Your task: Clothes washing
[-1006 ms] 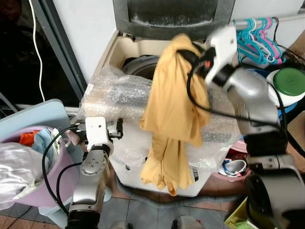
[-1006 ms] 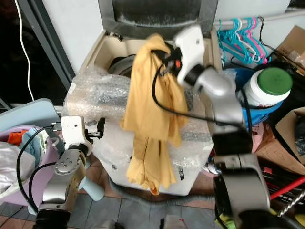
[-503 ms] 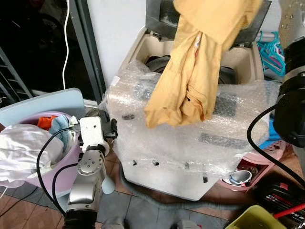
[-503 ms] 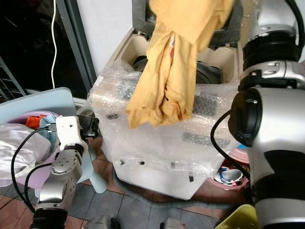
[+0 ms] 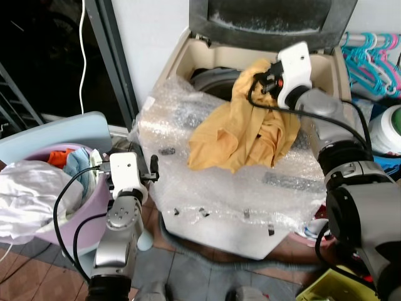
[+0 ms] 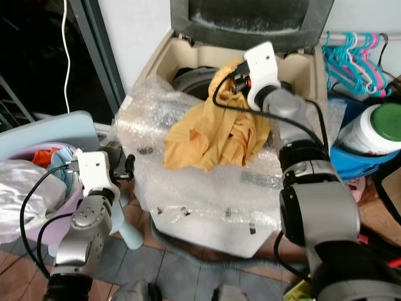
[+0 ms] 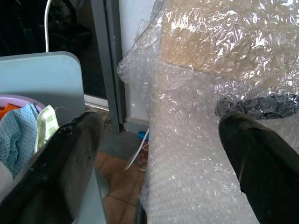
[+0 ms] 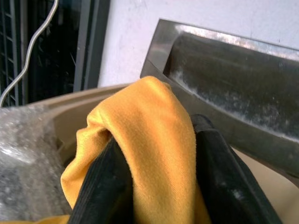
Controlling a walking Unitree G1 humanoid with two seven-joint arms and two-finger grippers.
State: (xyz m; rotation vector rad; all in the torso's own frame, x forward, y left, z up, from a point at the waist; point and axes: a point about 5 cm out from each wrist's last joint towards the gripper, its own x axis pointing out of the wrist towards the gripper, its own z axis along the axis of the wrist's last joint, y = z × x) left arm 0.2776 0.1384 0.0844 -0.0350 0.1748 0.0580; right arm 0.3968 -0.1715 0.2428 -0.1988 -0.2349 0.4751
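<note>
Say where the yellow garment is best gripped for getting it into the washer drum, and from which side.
The right gripper already pinches the yellow garment at its bunched upper fold, coming in level from the front right beside the open drum. That looks best: the fold is thick and raised, while the rest lies slack over the bubble wrap, so lifting from there should let it hang free.

Teal and pink hangers [image 5: 371, 55] hang above a green-lidded white jar [image 6: 378, 130], while a white cable [image 5: 83, 56] dangles against the dark doorway [image 5: 44, 63] at left.
</note>
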